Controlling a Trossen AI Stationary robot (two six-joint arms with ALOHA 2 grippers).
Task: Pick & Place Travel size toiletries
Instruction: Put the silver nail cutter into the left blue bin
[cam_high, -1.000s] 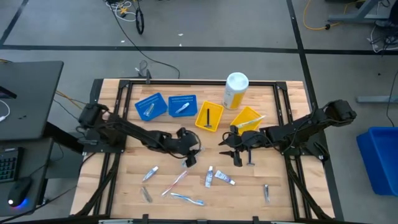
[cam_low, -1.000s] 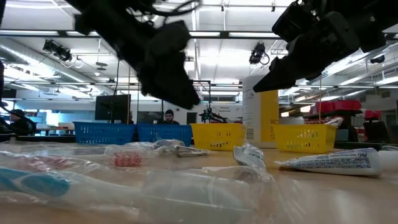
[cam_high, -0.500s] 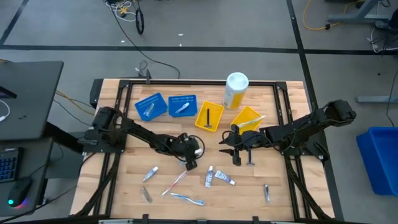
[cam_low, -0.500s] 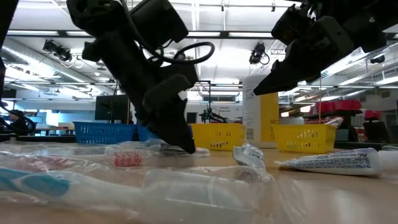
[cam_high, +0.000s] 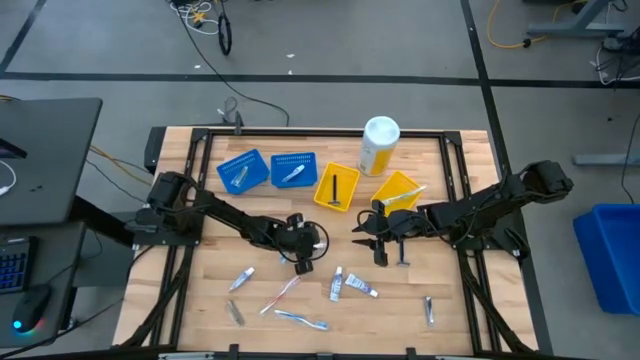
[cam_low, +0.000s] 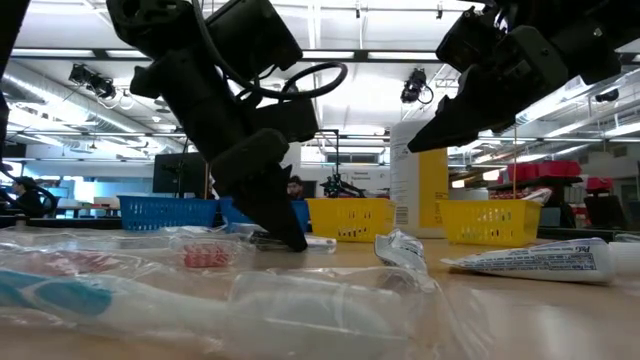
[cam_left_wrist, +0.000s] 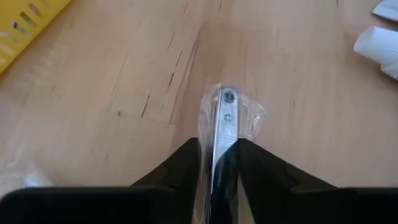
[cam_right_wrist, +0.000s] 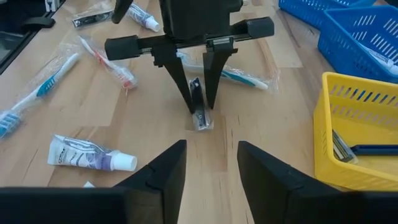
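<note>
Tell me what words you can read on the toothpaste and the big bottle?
None can be read.
Toothpaste tube: purple printing, too blurred to read.
Second tube: blue lettering, too blurred.
Yellow bottle: a white label with tiny print, too small to read.

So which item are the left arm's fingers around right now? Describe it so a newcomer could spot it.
Start at the yellow tray holding a dark razor, near the wooden table's middle, and come toward the front edge. There the left gripper straddles a slim metal nail clipper in a clear wrapper, lying flat. Unlike the white tubes nearby, it is dark and metallic.
</note>
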